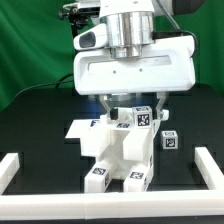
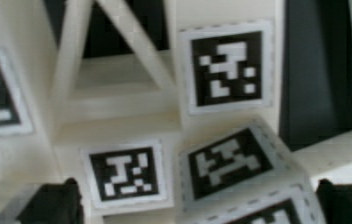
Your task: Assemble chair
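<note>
The chair (image 1: 118,150) stands partly joined at the table's middle: white blocky parts with black-and-white tags, two front blocks low down and a tagged block (image 1: 143,117) on top. A small loose tagged cube (image 1: 169,141) sits just to the exterior view's right of it. My gripper (image 1: 134,104) hangs straight over the chair's top, jaws wide apart on either side of the top block. In the wrist view the dark fingertips (image 2: 52,203) stand at the two edges, with tagged white faces (image 2: 123,172) between them. I cannot tell if the pads touch.
Long white border rails (image 1: 20,168) frame the black table at the exterior view's left, right and front edge. A green backdrop stands behind. The robot's large white body (image 1: 135,68) is above the chair.
</note>
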You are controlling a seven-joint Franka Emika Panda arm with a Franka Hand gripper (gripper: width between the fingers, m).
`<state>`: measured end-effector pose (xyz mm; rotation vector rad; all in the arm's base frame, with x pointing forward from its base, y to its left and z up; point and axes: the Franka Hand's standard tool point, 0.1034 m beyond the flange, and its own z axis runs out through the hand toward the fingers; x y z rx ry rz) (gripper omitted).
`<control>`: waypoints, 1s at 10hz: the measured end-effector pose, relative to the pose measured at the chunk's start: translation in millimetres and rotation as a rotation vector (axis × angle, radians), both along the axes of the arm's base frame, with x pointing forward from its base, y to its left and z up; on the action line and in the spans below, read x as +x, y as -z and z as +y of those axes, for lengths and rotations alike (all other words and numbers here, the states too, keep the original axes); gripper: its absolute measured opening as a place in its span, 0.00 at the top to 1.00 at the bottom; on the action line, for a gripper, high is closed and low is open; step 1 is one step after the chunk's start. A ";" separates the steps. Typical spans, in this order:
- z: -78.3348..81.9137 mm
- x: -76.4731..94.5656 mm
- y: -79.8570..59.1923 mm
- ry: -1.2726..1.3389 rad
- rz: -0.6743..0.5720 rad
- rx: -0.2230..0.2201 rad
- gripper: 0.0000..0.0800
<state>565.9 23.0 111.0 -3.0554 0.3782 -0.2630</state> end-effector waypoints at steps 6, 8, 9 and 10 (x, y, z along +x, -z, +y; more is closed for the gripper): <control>2.6 0.2 0.1 0.059 0.006 0.006 0.65; 2.6 0.3 0.1 0.188 0.009 0.029 0.65; 2.6 0.3 0.1 0.258 0.011 0.041 0.65; 2.7 0.3 0.1 0.299 0.012 0.049 0.65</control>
